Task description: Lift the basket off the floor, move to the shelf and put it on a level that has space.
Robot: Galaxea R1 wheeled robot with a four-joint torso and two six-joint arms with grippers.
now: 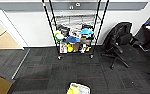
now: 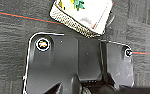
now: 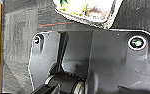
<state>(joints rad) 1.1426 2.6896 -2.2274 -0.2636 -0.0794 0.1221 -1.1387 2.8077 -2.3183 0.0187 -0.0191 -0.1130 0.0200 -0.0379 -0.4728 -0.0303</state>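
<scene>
Dark carpet floor (image 1: 41, 72) with thin red lines runs up to a white wall, where the black wire shelf (image 1: 74, 30) stands on casters, its lower tiers cluttered, with a black office chair (image 1: 121, 42) to one side. Well short of the shelf, the basket (image 1: 78, 89) sits on the floor, just beyond my own dark base. Whether either claw is released or clenched, I cannot tell.
</scene>
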